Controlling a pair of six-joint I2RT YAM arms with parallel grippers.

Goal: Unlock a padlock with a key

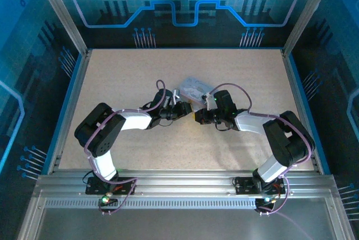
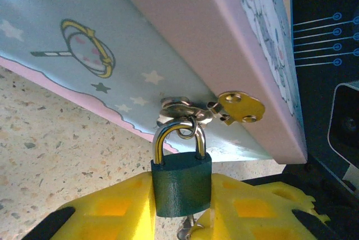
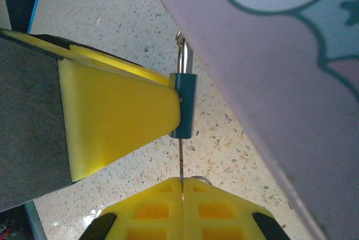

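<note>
Speckled beige table (image 1: 235,72), blue-lit circuit-pattern panels (image 1: 185,4) around it. Mid-table, the padlock (image 2: 180,184) is hooked through the hasp (image 2: 179,111) of a pastel tin box (image 1: 193,88). Its long axis has the shackle toward the box and the base toward the right gripper (image 3: 182,187). The left gripper (image 2: 180,198) is clamped on the padlock's body. The right gripper is pinched on the key (image 3: 182,158) (blade edge-on, in line, meeting the base).

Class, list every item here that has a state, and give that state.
tin box: lid shut
padlock: shackle shut, hooked through the box's hasp
key: pushed into the padlock's underside
left claw: shut on padlock
right claw: shut on key
</note>
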